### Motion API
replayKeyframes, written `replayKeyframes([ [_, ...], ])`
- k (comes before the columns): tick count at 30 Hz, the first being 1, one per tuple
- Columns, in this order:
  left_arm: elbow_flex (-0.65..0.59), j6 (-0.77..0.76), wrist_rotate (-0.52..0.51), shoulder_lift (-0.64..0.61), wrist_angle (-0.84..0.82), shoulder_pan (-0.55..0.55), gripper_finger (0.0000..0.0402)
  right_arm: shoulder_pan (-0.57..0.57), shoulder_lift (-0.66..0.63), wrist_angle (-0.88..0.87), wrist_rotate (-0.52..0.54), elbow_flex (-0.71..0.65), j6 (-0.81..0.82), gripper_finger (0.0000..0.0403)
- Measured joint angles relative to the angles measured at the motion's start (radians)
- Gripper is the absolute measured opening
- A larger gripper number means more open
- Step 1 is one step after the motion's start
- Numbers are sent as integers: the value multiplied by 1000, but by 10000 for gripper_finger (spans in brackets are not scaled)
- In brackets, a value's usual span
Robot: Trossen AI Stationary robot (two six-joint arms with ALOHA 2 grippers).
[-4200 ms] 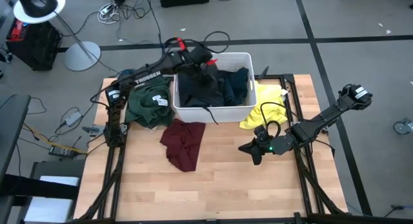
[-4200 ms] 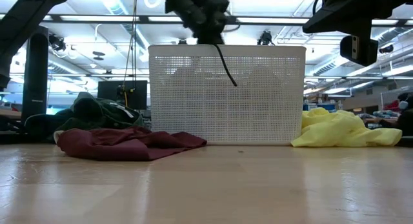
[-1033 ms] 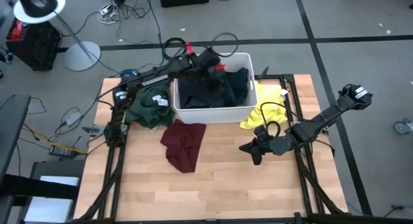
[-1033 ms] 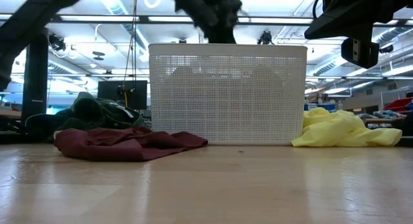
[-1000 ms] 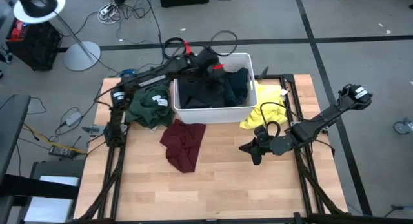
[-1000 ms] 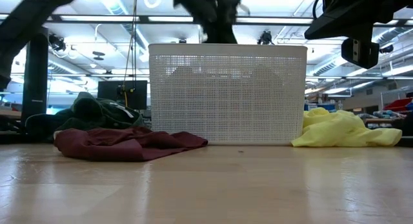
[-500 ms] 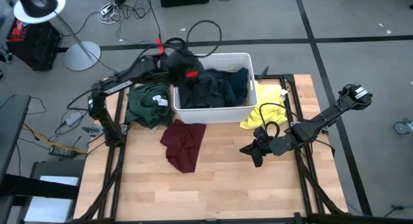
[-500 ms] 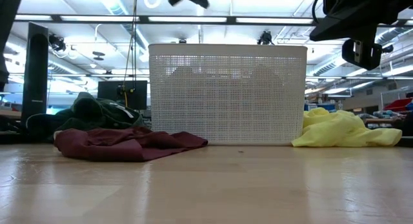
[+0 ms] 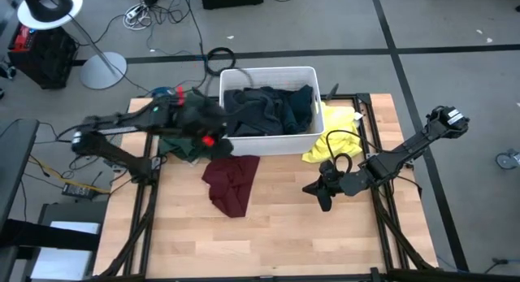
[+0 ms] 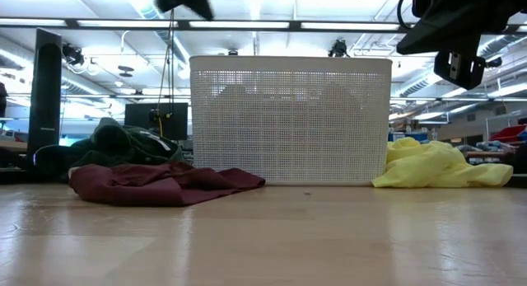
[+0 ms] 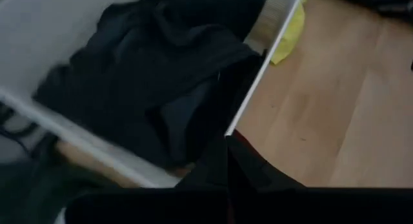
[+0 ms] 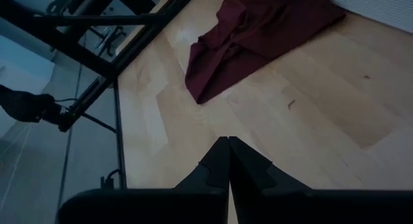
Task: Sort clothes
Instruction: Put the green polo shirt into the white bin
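High view: crumpled maroon cloth [image 9: 230, 181] beside perforated white tub [image 9: 305, 141]; both end effectors pressed together, empty.

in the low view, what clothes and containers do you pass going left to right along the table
green top → maroon piece → white tub → yellow piece

L gripper [image 9: 213, 141] swings off the tub [image 9: 268, 144], now over green top [image 9: 180, 144], tub's left; no cloth in it.
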Motion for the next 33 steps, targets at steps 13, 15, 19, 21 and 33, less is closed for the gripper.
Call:
replayKeyframes([
  [13,-479,-238,-117,-556,137,-41,1,-2,0,-13,15,0,4,5],
  [15,-521,-269,-137,-611,138,-36,3,-3,0,-15,37,0,19,6],
  [19,-577,-322,-186,-678,126,-24,23,-3,0,-18,85,0,21,8],
  [21,-600,-342,-203,-693,123,-11,44,-6,0,-17,106,0,22,6],
  [33,-727,-543,-323,-664,98,62,168,-96,0,-19,133,0,64,6],
])
